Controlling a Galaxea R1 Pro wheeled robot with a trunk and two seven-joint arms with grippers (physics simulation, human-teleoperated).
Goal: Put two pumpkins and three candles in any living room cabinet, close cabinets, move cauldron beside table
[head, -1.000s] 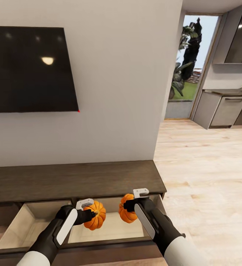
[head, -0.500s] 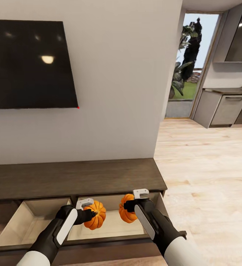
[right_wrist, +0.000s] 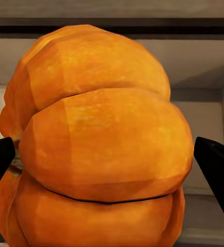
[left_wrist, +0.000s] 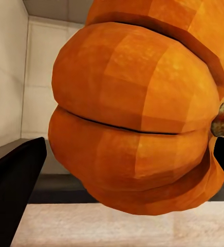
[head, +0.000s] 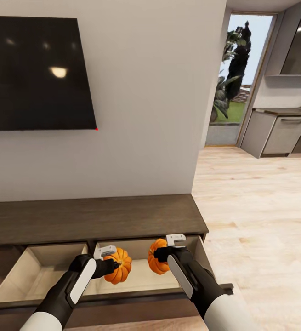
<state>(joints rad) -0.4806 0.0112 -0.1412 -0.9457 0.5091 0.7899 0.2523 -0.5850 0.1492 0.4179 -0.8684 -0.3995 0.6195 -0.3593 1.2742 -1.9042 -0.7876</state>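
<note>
Pumpkins point(head: 118, 271) clamped in each gripper point(head: 110, 265)

Two pumpkins point(head: 119, 271) point(head: 157, 262), two open drawers point(head: 40, 271) point(head: 141, 280), perhaps one cabinet point(head: 95, 218), one television point(head: 35, 73).

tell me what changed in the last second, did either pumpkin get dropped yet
No drop. The whole head view has shifted a little, so the camera moved. The left gripper is still shut on the left pumpkin and the right gripper on the right pumpkin, both over the open drawer of the cabinet.
</note>
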